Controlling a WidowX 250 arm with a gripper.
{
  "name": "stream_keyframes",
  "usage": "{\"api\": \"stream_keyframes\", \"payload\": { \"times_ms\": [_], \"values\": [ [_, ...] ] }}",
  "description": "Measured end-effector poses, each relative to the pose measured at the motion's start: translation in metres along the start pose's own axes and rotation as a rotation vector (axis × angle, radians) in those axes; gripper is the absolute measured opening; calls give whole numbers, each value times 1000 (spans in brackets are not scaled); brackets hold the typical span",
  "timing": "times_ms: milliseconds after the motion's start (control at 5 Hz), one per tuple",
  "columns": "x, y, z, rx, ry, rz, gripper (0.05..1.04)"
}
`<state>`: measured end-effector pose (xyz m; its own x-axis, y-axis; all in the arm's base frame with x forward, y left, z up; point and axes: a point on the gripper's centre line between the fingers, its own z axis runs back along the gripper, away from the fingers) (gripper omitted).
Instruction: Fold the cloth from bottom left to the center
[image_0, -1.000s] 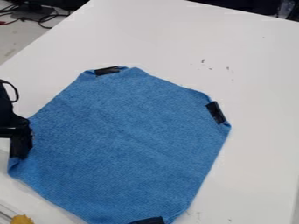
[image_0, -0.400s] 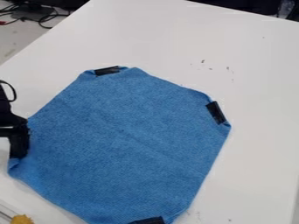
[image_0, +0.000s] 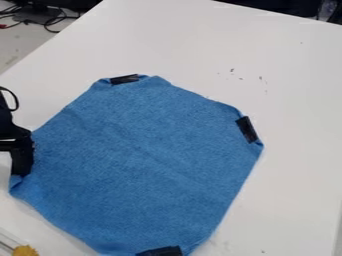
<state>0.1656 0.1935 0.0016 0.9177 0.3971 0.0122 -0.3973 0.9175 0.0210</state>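
A white bench carries everything, and on it a blue cloth is spread nearly flat, its 6 o'clock edge running out of view. Directions here are taken from the cloth's middle. At 9 o'clock the black end effector hangs down over the cloth's edge — I cannot tell whether it is spread, pressed together or pinching the fabric. Past the bench, toward 11 o'clock, black cables lie in a tangle. Dark strips sit on the cloth near its edge: one at 12 o'clock, one at 2 o'clock, one at 6 o'clock. A small yellow piece is between 7 and 8 o'clock, apart from the cloth — and dark specks dot the bench toward 1 o'clock.
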Motion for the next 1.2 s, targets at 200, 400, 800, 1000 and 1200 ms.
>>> {"api": "stream_keyframes", "payload": {
  "times_ms": [200,400,800,1000,1200],
  "values": [
    [4,1,0,3,-6,-3,695],
    [6,-3,0,7,4,-24,417],
    [3,-6,3,26,30,6,116],
    [-2,-12,8,34,111,-3,68],
    [5,-17,34,95,98,-13,63]
  ]
}}
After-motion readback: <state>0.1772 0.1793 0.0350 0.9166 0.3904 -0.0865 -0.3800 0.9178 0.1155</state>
